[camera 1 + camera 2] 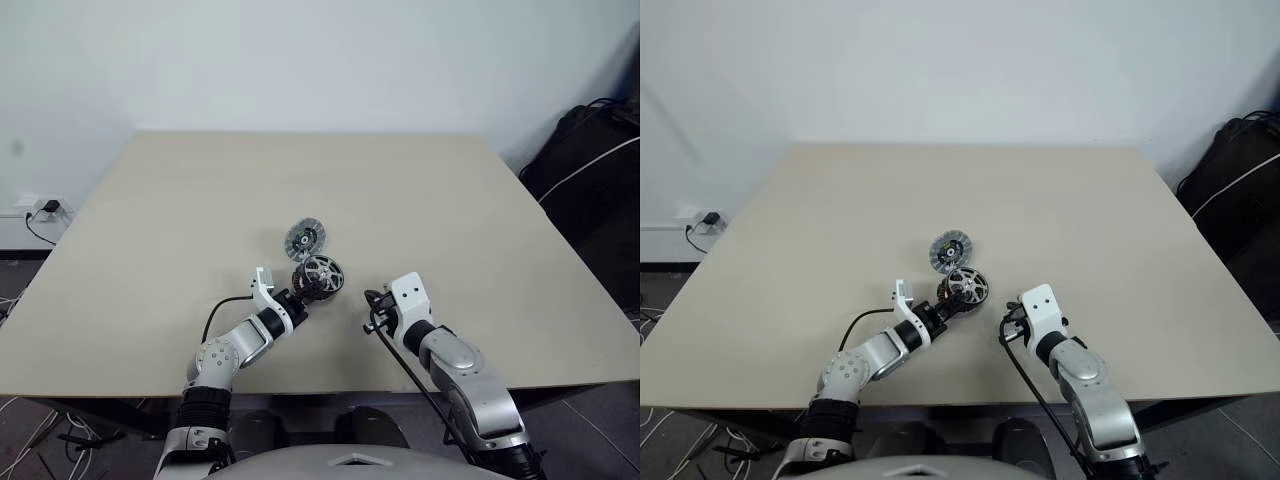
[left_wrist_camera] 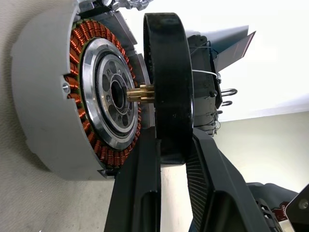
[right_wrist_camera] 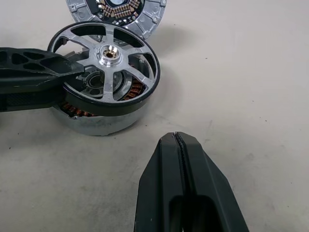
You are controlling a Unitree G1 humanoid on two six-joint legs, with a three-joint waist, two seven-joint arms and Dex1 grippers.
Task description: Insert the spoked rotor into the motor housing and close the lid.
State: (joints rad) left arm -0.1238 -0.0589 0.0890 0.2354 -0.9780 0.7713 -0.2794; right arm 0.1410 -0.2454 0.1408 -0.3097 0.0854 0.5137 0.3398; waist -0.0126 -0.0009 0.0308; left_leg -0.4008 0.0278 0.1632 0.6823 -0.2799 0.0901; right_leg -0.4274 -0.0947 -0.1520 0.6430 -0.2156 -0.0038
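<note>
arms: silver-grey, white wrist housings | fingers [image 3: 186, 183]: black | cables: black

Wall: we see a plain white wall [image 1: 320, 60] behind the table.
Table: our table [image 1: 180, 220] is light beige wood.
Socket: a wall socket with plugged cables [image 1: 40, 210] sits low on the left.
Bag: a black bag [image 1: 590, 190] stands on the right.

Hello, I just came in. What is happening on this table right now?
A two-armed robot is assembling a small motor. Its left tool grips the spoked rotor by its dark rim and holds it just above the motor housing; the rotor's brass shaft points at the housing's centre hole, not yet seated. The right tool is shut, holds nothing and waits beside them. The lid lies on the table just behind the housing, not yet fitted.
</note>
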